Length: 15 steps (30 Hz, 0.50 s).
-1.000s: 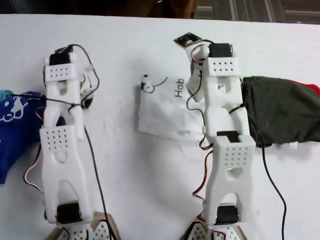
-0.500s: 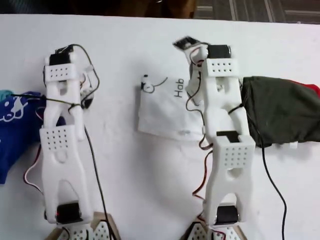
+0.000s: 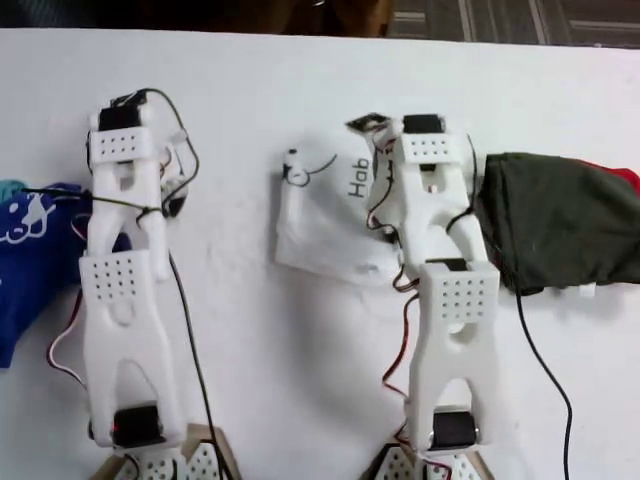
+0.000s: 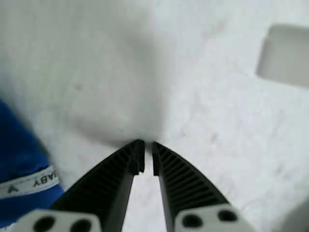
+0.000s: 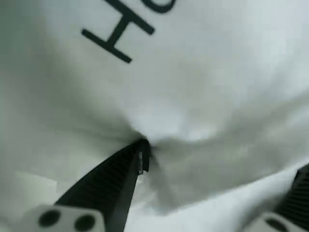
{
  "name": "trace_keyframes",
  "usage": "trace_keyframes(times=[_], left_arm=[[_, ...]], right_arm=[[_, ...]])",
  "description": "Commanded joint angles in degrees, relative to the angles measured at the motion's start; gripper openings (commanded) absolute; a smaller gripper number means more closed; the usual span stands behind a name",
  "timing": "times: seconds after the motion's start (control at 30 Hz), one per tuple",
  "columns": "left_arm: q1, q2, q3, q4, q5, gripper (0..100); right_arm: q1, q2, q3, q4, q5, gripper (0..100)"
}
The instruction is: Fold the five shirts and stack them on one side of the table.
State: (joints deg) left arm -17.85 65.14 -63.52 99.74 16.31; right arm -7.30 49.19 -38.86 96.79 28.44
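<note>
Overhead and wrist views, two arms at the counter (image 3: 250, 330).

(a) Right claw (image 5: 222, 166). I see its jaws spread wide over the white shirt (image 3: 325, 225). One fingertip (image 5: 141, 155) presses into the cloth, which puckers around it, just beside the black lettering. The other finger sits well off to the side, and white fabric lies between the two. Nothing is pinched. From above, the right arm (image 3: 440, 250) covers the white shirt's edge on the side nearest the dark green shirt (image 3: 560, 220).

(b) Left claw (image 4: 145, 157). I read its jaws as drawn together with only a sliver between the tips and nothing held. It hangs over bare counter, well apart from the white shirt, on the far side from the dark green one. The blue shirt (image 4: 19, 159) lies just beside it.

(c) Count. One white shirt, rumpled. One dark green shirt, folded into a rough rectangle, near the white shirt. One red shirt (image 3: 622, 176), of which I see only an edge beyond the dark green one. One blue shirt, farthest from the white shirt. One scrap of teal cloth (image 3: 10, 188) touches the blue shirt; I cannot tell what garment it is.
</note>
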Motion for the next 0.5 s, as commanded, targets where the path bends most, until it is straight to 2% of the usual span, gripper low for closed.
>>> trace_keyframes(times=[0.0, 0.1, 0.17, 0.23, 0.33, 0.47], left_arm=[[-1.0, -0.5, 0.5, -0.7, -0.6, 4], [-0.6, -0.5, 0.5, -0.7, -0.6, 4], [-0.6, -0.5, 0.5, -0.7, -0.6, 4], [-0.6, -0.5, 0.5, -0.7, -0.6, 4], [-0.6, -0.5, 0.5, -0.7, -0.6, 4], [-0.6, -0.5, 0.5, -0.7, -0.6, 4]], right_arm=[[-2.2, 2.3, -3.2, -0.8, -3.9, 45.4], [-3.1, 5.9, -7.6, 0.2, -7.0, 44.9], [-3.8, 8.6, -10.1, 2.1, -7.5, 40.0], [-4.1, 11.1, -12.2, 3.6, -7.4, 30.0], [-3.6, 13.9, -15.2, 4.4, -7.4, 7.8], [-3.6, 14.7, -15.6, 4.5, -7.6, 7.0]])
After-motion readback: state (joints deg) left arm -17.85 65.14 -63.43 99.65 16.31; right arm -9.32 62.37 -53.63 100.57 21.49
